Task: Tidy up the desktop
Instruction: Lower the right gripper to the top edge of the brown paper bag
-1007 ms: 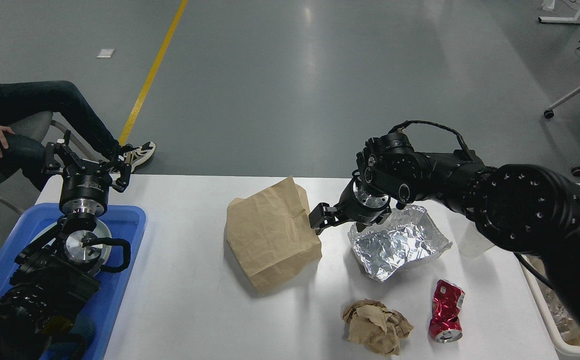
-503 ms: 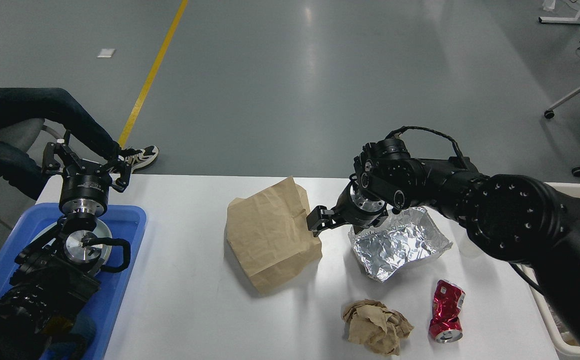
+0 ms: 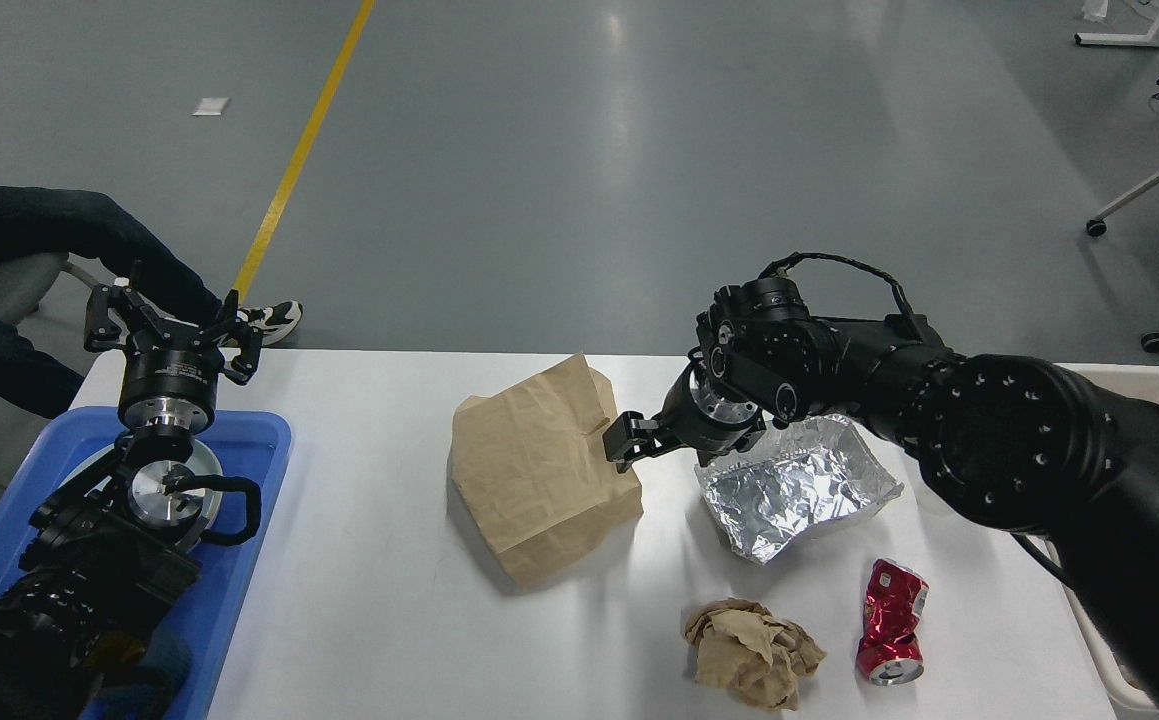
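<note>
The right gripper has crept left onto the paper bag's right edge, fingers seemingly pinching it, while the left gripper waits, fingers apart.

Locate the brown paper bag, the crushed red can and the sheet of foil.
brown paper bag point(image 3: 539, 480), head view, centre of its flat face
crushed red can point(image 3: 890, 620), head view, dented middle
sheet of foil point(image 3: 794, 490), head view, crinkled middle

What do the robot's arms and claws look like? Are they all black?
Mostly black. The right arm is fat and rounded, dotted with small screws, with a thin black cable looping over its wrist and a shiny silver ring before the right gripper. The left arm has silver metal discs and a black cable loop; the left gripper has two spindly black fingers.
</note>
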